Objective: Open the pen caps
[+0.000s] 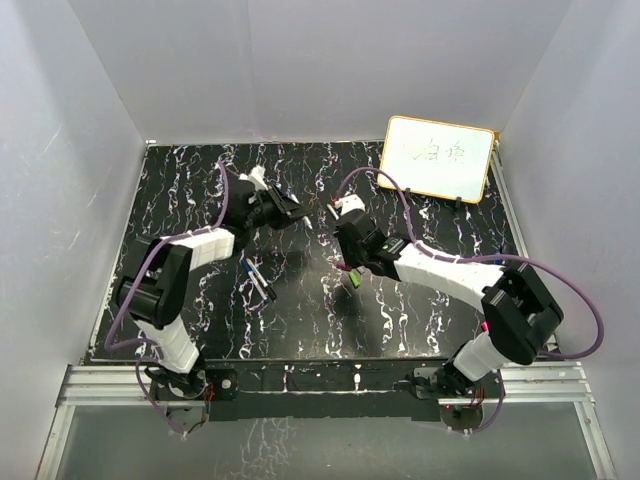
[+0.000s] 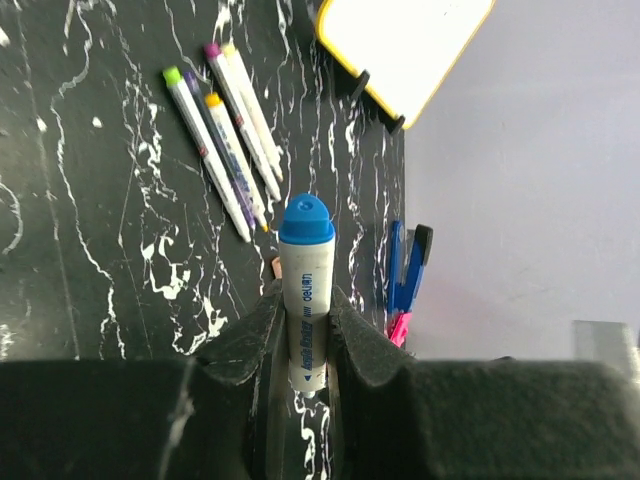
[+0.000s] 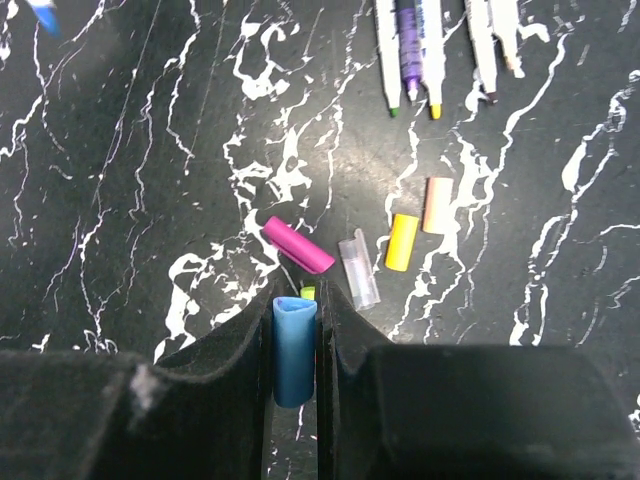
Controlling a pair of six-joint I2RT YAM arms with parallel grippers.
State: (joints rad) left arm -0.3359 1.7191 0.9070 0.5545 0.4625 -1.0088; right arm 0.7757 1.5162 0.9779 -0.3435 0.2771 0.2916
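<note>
Above the middle of the black, white-veined marble-pattern desk (image 3: 120, 150), the two arms meet with their end effectors near each other. The left end effector (image 2: 305, 302) is closed narrowly on a white-barrelled marker pen with a blue end piece (image 2: 306, 268). Its fingers press the lower barrel from both sides, and the blue end stands clear beyond the fingertips. Whether that blue piece is a cap or the butt of the pen cannot be told. The right end effector (image 3: 296, 310) is likewise closed narrowly, pinching a short blue plastic cap (image 3: 295, 350) between its pads, apart from the pen. On the desk just beyond this end effector lie loose caps. These are a magenta cylindrical cap (image 3: 298, 245), a clear cap (image 3: 358, 268), a yellow cap (image 3: 402, 242) and a pale orange cap (image 3: 437, 205), all lying flat, near one another, none on a pen. A small green piece (image 3: 308, 293) shows at the fingertips, mostly hidden. A row of thin white-barrelled pens (image 2: 225, 140) lies side by side on the desk beyond the left end effector, with green, purple and yellow far ends. In the right wrist view their near ends show bare coloured nibs. A yellow-framed whiteboard (image 2: 400, 40) stands at the far corner of the desk. A blue and black clip-like object (image 2: 405, 265) lies near the side wall, with a pink strip (image 2: 398, 328) just beside it.
</note>
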